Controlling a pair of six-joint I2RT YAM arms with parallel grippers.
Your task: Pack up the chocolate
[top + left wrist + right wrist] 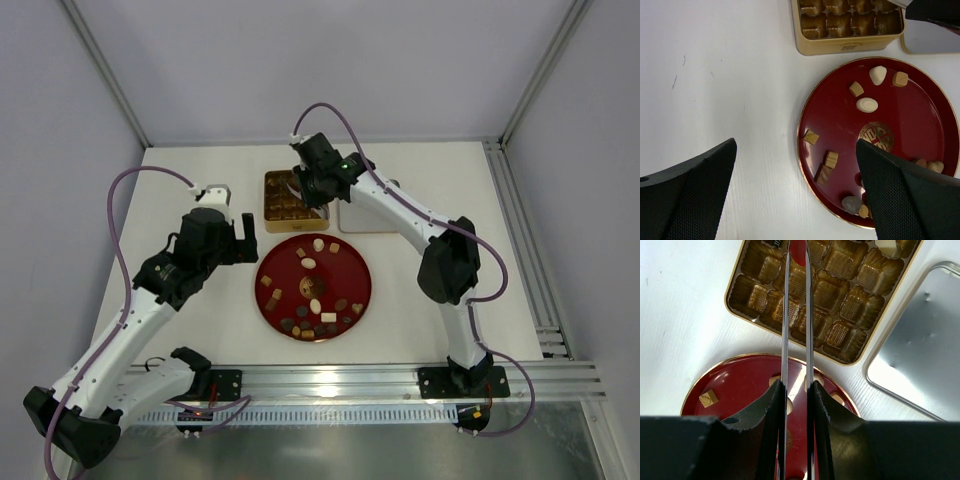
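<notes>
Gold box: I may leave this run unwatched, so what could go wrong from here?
1. The right gripper hangs over the gold box with its thin jaws nearly together. Whether they hold a piece is unclear, and a drop could miss the small compartments.
2. The left gripper, jaws wide open, hovers at the rim of the red plate. If it descends there, it could shove the plate or scatter the chocolate.

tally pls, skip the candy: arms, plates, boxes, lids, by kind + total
Arms: 2 (left arm, right arm)
Red plate: 1
Gold box: 1
Silver lid: 1
Total: 5
</notes>
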